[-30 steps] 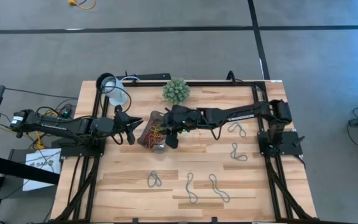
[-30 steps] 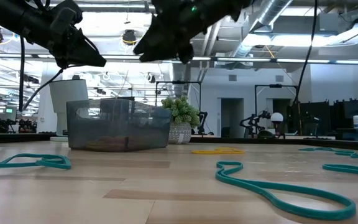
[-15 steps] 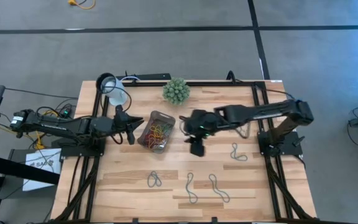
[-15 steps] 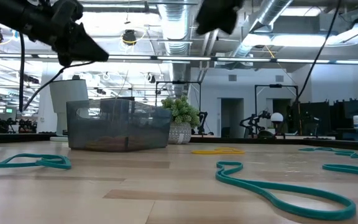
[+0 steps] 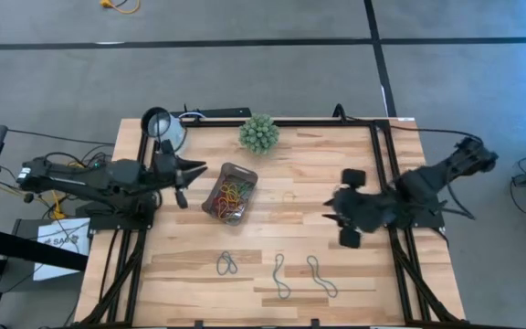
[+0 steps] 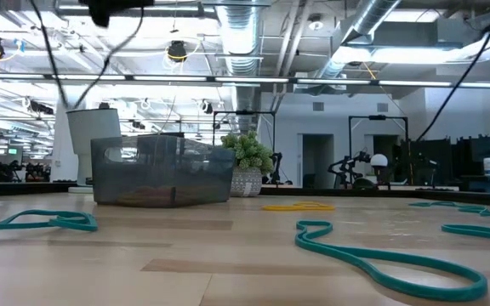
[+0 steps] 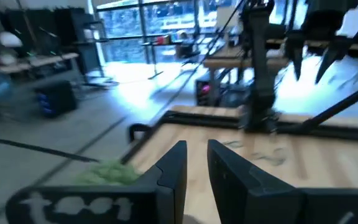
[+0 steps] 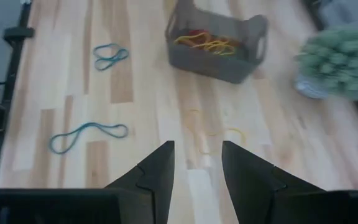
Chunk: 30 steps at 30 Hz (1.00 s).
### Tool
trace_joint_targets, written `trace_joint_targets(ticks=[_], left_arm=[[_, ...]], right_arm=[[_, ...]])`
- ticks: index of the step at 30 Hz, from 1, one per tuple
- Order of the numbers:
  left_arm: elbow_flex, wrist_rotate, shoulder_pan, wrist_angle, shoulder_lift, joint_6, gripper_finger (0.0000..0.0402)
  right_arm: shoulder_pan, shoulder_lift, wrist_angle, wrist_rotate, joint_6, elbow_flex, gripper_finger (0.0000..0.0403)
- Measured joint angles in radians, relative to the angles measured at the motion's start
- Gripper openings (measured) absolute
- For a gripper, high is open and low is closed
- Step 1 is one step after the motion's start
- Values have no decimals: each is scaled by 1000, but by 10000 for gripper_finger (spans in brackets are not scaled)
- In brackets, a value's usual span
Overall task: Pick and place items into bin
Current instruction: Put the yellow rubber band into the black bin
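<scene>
The bin (image 5: 229, 193), with bright loops (image 5: 231, 194) in it, sits on the bench (image 5: 263, 265) near its back left part, while the left gripper (image 5: 184, 174) hangs just left of it with fingers a little apart, and the right gripper (image 5: 347, 206) hangs open and empty by the right edge.

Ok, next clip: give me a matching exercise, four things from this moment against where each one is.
Things:
1. spiky green plant ball
2. dark translucent plastic bin
3. yellow rubber-band loop
4. right end effector

Places:
A. right side of table, jaws open
B. back edge of table
C. bare wood, outside bin
D. left of centre, coloured loops inside

Pairs: 1-B, 2-D, 3-C, 4-A
</scene>
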Motion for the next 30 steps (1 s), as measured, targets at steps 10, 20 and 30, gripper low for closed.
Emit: trace_joint_targets(ticks=[10,20,30], left_arm=[[378,-513,-144,-609,-11,-92,55],[404,-481,-180,-767,-8,-188,55],[404,-481,-180,-794,95,-213,55]], right_arm=[[152,-165,96,210,345,-323,127],[151,-98,152,39,548,-471,127],[65,25,173,16,655,-481,127]])
